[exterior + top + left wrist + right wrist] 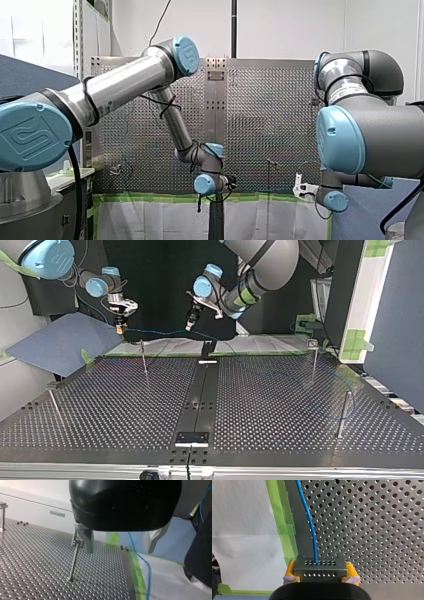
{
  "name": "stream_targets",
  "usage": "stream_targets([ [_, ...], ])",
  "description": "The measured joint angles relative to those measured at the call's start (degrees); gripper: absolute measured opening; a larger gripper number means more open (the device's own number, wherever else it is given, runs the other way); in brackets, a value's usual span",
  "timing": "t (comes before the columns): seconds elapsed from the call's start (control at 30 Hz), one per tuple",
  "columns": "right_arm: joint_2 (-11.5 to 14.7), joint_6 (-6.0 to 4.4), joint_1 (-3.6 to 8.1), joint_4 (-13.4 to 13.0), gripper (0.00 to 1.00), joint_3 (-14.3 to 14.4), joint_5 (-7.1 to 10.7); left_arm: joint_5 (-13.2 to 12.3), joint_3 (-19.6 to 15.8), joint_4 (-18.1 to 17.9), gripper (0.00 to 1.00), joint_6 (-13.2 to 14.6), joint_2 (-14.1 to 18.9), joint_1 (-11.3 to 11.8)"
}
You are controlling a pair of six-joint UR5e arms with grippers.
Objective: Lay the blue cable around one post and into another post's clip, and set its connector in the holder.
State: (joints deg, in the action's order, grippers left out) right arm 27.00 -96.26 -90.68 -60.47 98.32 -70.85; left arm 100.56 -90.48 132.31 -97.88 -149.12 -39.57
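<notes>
right wrist view alone shows right hand gripping connector.

green tape edges the perforated table — white sheet beyond it, blue-grey board nearby.

- Two robot arms, one tool apiece: the left tool, the right tool.
- One blue cable.
- One connector.
- Four posts on the desk: far-left post, far-right post, near-left post, near-right post.
</notes>
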Motion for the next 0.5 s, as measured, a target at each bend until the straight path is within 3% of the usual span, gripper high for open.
stream_targets([
  [0.33,0.0,0.0,0.05,0.0,0.0,0.0,0.0,4.6,4.1,-4.6,1.0,4.8,-4.8,-1.4],
  [0.5,0.0,0.0,0.08,0.0,0.0,0.0,0.0,7.1,5.5,-5.2,1.0,7.3,-7.3,-2.1],
])
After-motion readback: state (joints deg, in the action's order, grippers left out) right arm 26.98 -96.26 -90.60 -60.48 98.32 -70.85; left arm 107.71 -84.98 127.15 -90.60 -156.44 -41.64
